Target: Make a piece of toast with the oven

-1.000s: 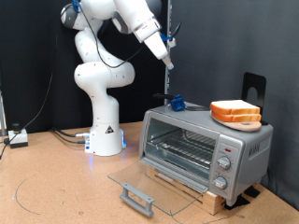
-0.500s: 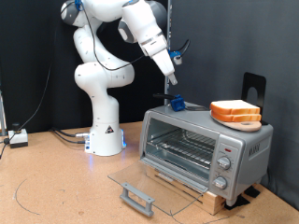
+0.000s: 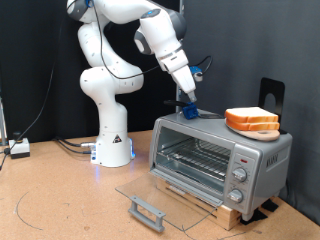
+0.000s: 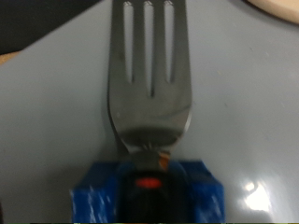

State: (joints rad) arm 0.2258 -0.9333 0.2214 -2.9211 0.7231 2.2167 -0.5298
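Observation:
The silver oven point(image 3: 215, 155) stands at the exterior view's right with its glass door point(image 3: 150, 197) folded down flat and its wire rack bare. Two alike slices of toast point(image 3: 252, 121) lie stacked on the oven's top, towards the right. A metal fork point(image 4: 148, 75) stands with its handle in a blue block point(image 4: 148, 191) on the oven's grey top; the block also shows in the exterior view point(image 3: 189, 112). My gripper point(image 3: 189, 98) hangs just above the fork and block. Its fingers do not show in the wrist view.
The white arm's base point(image 3: 112, 145) stands left of the oven. The oven rests on a wooden board point(image 3: 205, 203). A black stand point(image 3: 272, 95) rises behind the toast. Cables and a small box point(image 3: 18, 148) lie at the left.
My gripper has come down and to the right, from high above the oven's left end to just above the fork and blue block. Toast and oven have not moved.

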